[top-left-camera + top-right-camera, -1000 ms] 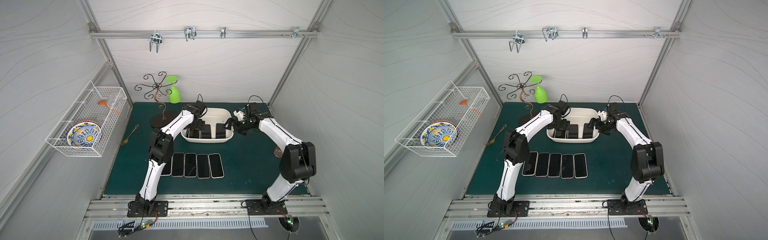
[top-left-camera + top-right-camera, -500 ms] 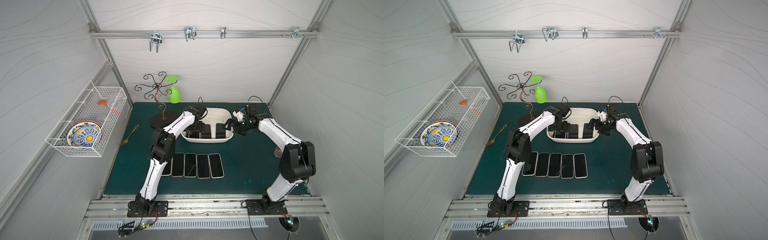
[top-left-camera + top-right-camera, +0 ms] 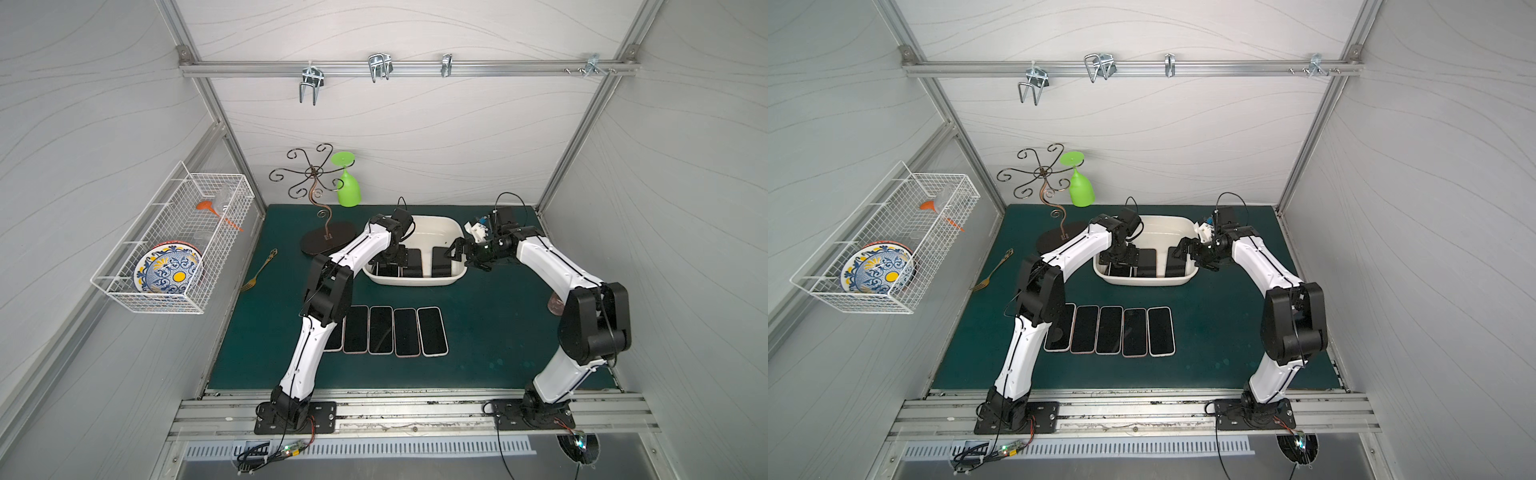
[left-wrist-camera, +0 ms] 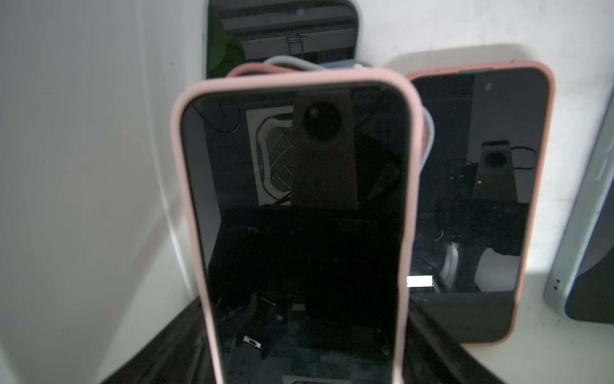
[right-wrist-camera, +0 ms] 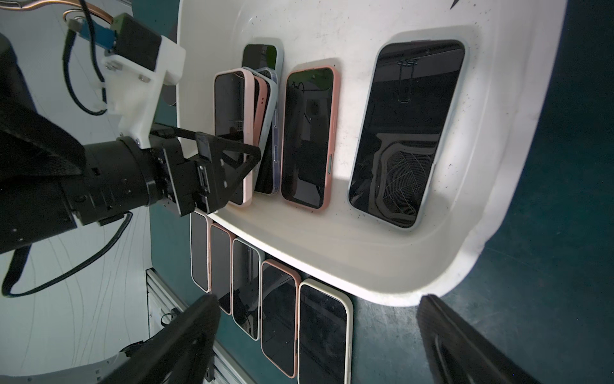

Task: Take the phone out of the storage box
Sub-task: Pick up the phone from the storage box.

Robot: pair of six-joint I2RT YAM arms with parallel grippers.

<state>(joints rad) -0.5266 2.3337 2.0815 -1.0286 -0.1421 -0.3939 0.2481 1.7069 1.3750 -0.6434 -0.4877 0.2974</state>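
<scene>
L gripper (image 3: 390, 262): inside storage box (image 3: 415, 283), jaws astride long edges of pink-cased phone (image 4: 299, 216); clamped or not, can't tell. Phone close by box's left wall, salmon-cased phone (image 4: 478, 199) just beside. R gripper (image 3: 464, 258): jaws apart, at box's right rim.

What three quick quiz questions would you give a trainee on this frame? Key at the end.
1. True or false: the right gripper holds a phone.
2. How many phones lie in a row on the green mat, outside the storage box? A three, B five, C seven.
3. Which gripper reaches into the box, at the pale-pink-cased phone atop the stack?
Key: 1 false, its jaws stand open beside the box's rim; 2 B; 3 the left gripper.
</scene>
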